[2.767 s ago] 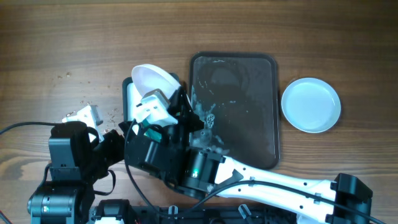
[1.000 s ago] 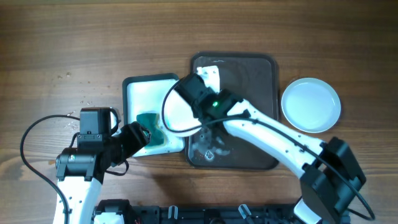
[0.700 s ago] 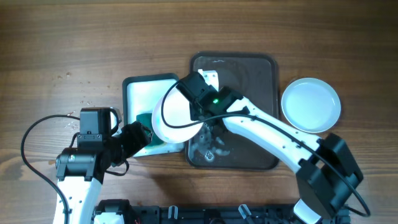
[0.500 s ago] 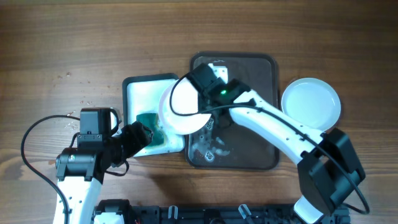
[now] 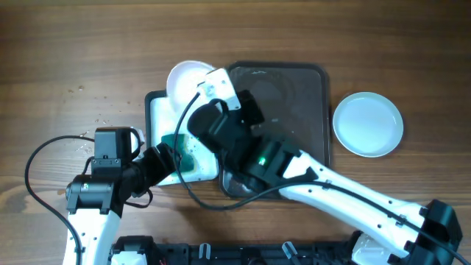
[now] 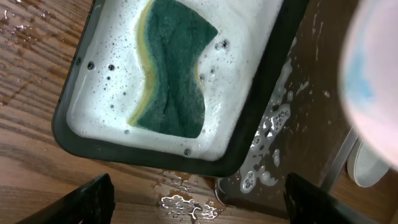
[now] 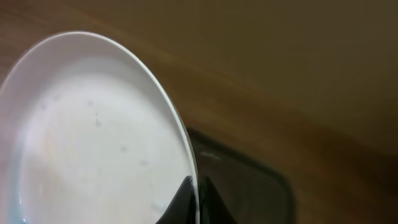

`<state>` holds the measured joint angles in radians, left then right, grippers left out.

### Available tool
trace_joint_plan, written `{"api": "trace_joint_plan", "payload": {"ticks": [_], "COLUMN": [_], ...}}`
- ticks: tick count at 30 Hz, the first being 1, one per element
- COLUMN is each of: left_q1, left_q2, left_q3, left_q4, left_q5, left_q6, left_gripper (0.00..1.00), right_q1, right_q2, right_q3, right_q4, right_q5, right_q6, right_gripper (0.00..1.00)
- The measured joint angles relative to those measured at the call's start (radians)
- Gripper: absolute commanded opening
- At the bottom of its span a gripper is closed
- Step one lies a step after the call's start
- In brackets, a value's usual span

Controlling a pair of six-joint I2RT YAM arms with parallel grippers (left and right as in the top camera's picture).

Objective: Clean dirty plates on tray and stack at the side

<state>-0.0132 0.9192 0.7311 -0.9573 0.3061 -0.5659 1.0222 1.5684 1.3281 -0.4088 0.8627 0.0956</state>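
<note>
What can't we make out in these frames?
Overhead: the right arm covers the tray's middle and the right part of the basin.
Left wrist: the held plate is a blur at the right edge; how far its blue smear runs is unclear.
Right wrist: the right gripper is cut off by the bottom edge.

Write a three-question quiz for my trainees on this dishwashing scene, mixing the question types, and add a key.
1. True or false: the sponge lies in the soapy basin.
2. The right gripper grips the plate: A by its rim; B by its centre; C not at all.
3. Is the left gripper open or shut?
Key: 1 true; 2 A; 3 open.
</note>
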Motion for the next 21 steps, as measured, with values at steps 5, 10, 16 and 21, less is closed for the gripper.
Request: {"api": "trace_joint_plan", "payload": {"ticks": [5, 10, 16, 21], "left_q1": [0.000, 0.000, 0.000, 0.000], "left_q2": [0.000, 0.000, 0.000, 0.000], "left_q3": [0.000, 0.000, 0.000, 0.000], "left_q4": [-0.001, -0.003, -0.003, -0.003], "left_q5": [0.000, 0.000, 0.000, 0.000], "left_q6": [0.000, 0.000, 0.000, 0.000], "left_gripper": [0.85, 0.87, 0.88, 0.88], "right_q1": [0.066, 0.147, 0.183, 0.213], "right_q2": [0.014, 0.021, 0.021, 0.021], "right_q3": [-0.001, -0.004, -0.004, -0.004], "right_q4": [0.196, 0.401, 0.449, 0.478], "right_q5": [0.245, 0.370, 0.406, 0.418], "right_q6": [-0.242, -0.542, -0.782, -0.839], "right_gripper": [0.04, 0.04, 0.04, 0.04]}}
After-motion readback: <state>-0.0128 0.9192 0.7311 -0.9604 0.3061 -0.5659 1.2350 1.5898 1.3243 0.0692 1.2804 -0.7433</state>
